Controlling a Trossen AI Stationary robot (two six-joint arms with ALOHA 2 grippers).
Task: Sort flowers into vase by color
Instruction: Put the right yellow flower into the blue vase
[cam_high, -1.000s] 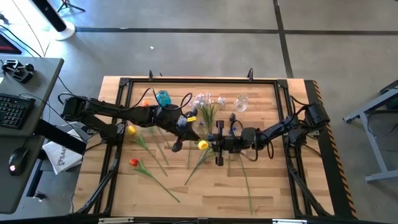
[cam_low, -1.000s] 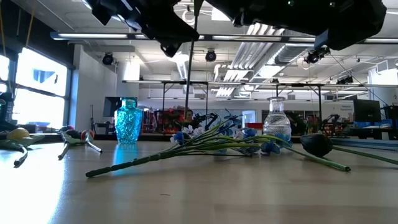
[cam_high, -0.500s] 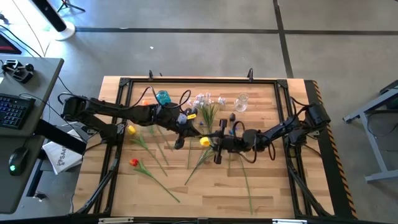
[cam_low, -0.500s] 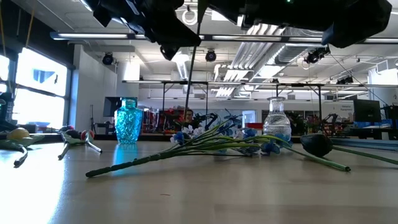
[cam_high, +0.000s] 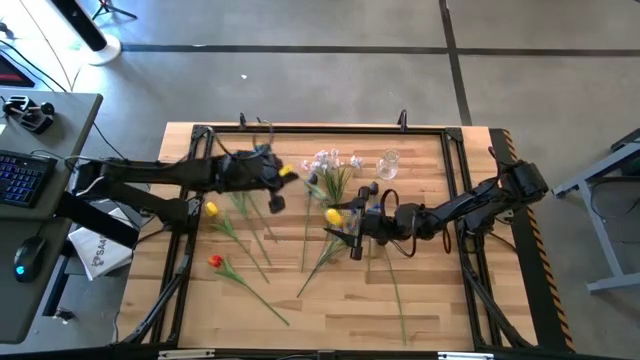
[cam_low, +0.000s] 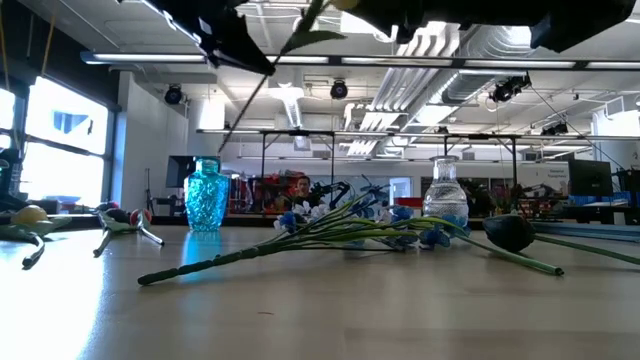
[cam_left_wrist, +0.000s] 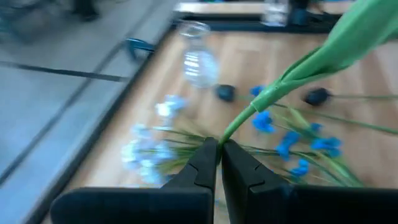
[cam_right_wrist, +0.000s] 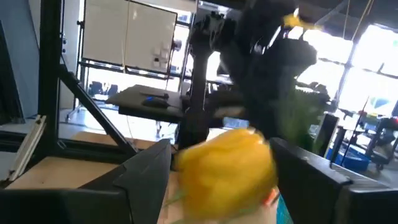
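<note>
My left gripper (cam_left_wrist: 219, 147) is shut on the green stem of a yellow flower, raised above the table's far left-middle (cam_high: 275, 195). The flower's yellow head (cam_right_wrist: 227, 163) stands between the open fingers of my right gripper (cam_high: 342, 222), mid-table. In the low view the stem (cam_low: 262, 85) slants in the air. A blue vase (cam_low: 206, 195) stands at the far left, a clear vase (cam_low: 445, 200) at the far right. Other flowers lie flat on the table: a yellow one (cam_high: 211, 209), a red one (cam_high: 214, 261), pale sprays (cam_high: 327, 160) and blue clusters (cam_left_wrist: 283, 143). My left gripper pinches the stem (cam_left_wrist: 231, 127) between its two fingertips, below a long green leaf (cam_left_wrist: 339, 43). The flower is lifted clear and tilted, its stem end (cam_low: 218, 148) hanging free. My right gripper has the yellow head between its spread fingers (cam_right_wrist: 146, 171); whether they touch it I cannot tell.
Green stems cross the middle of the table (cam_high: 320, 255). Dark round flower heads (cam_left_wrist: 225, 92) lie near the clear vase. A black frame (cam_high: 200, 135) runs along the table's edges. A desk with a keyboard (cam_high: 20, 175) stands left of the table.
My left gripper has gone toward the table's far left corner with the stem. The stem, upright in the low view a second ago, now slants. The yellow head has shifted a little toward the far edge, along with my right gripper.
</note>
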